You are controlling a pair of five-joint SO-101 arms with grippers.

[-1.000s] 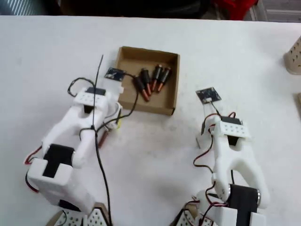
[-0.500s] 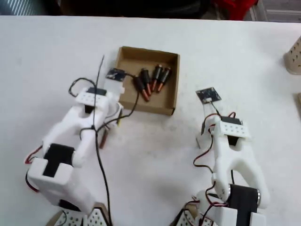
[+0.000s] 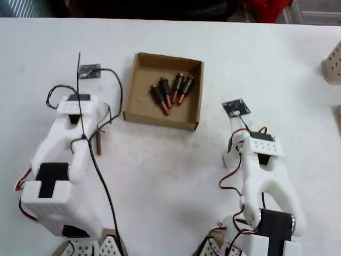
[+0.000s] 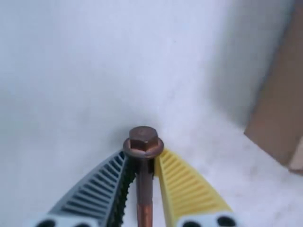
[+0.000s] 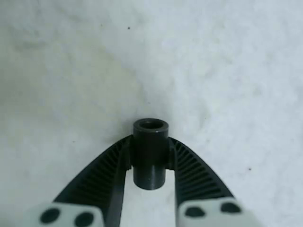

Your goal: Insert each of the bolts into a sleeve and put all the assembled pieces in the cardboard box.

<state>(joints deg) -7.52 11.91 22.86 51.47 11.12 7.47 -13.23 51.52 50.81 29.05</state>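
Observation:
My left gripper (image 4: 143, 158) is shut on a copper bolt (image 4: 143, 141), its hex head past the grey and yellow fingertips. In the high view the bolt (image 3: 98, 143) hangs under the left arm, left of the cardboard box (image 3: 141, 114), above the white table. My right gripper (image 5: 150, 142) is shut on a black sleeve (image 5: 150, 153), held upright with its bore showing. The right arm (image 3: 258, 154) stands right of the box, below its front right corner. Several assembled pieces (image 3: 170, 92) lie inside the box. A box corner (image 4: 279, 109) shows in the left wrist view.
A beige perforated object (image 3: 333, 64) stands at the table's right edge. Black cables (image 3: 109, 80) loop from the left arm toward the box's left wall. The area beyond the table's far edge is dark.
The left arm has swung left, away from the box's front left corner, carrying the bolt with it. The right arm has not moved.

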